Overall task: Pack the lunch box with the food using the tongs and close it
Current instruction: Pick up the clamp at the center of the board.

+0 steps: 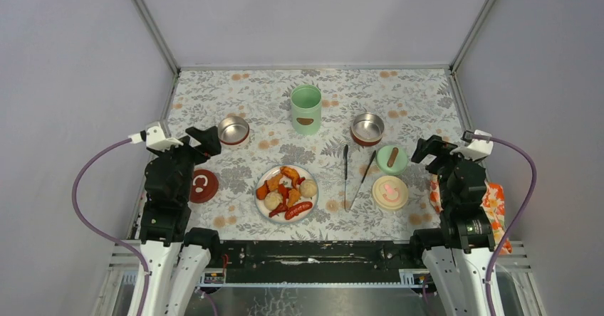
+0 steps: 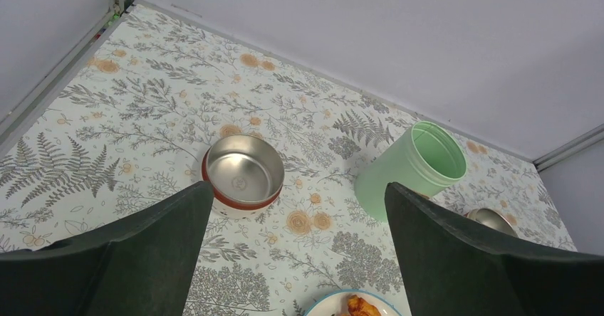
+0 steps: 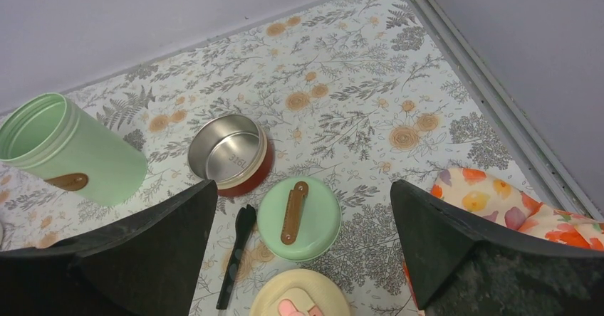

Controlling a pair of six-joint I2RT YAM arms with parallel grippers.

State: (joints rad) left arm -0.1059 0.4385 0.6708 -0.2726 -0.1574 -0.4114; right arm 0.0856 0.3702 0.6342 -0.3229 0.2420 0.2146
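Observation:
The lunch box stands in parts: an open mint-green jar at the back centre, with a steel bowl to its left and another to its right. Its green lid, cream lid and dark-red lid lie loose. The food is piled on a white plate. Two dark tongs lie right of the plate. My left gripper and right gripper hover open, holding nothing.
A flowered orange cloth lies at the table's right edge, beside my right arm. Grey walls with metal rails close the table in on the left, back and right.

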